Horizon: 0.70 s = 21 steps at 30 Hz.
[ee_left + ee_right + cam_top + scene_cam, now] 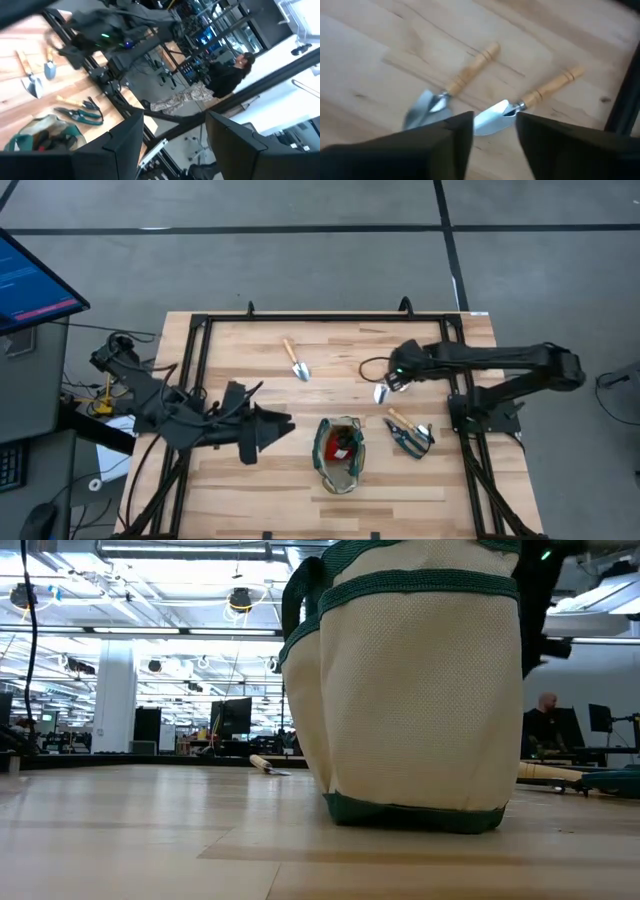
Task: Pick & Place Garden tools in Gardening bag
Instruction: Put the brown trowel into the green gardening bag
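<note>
Robotics lab in an open-plan hall, wooden bench [250, 480] in a black frame, grey floor, rows of ceiling lights [150, 632], monitors [237, 716], seated person [546, 720] at screens

We see a pale wooden tabletop [250, 350] edged by a black frame [200, 330] on grey floor [300, 260], a lit monitor [30, 280] off its left side, and a seated person in dark clothing [227, 75] in the room beyond.

A grey floor [300, 260] surrounds the wooden table [250, 480]; ceiling lights [150, 635] glow beyond.
</note>
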{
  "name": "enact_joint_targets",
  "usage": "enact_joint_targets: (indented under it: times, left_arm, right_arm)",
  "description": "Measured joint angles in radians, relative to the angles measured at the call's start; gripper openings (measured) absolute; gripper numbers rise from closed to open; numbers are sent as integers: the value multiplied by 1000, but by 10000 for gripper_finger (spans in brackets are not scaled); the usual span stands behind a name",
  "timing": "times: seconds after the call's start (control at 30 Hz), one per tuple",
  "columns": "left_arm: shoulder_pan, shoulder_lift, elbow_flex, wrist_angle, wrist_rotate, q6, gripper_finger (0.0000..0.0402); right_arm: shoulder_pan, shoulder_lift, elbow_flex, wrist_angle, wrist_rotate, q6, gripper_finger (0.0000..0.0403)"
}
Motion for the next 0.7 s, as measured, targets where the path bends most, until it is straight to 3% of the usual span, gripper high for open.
enact_joint_targets:
  times: [0.13,0.23,0.5,0.7]
  left_arm:
    - [-24,0,0,0,-13,-1,214]
    - [-38,0,0,0,-18,-1,214]
    - [-51,0,0,0,-19,-2,214]
    - [-50,1,0,0,-22,-2,214]
  right_arm:
    - [-67,107,0,73,-58,-9,222]
    - [-111,177,0,143,-90,-21,243]
    - [-215,344,1,254,-165,-55,222]
    - [-260,438,5,327,-289,-85,202]
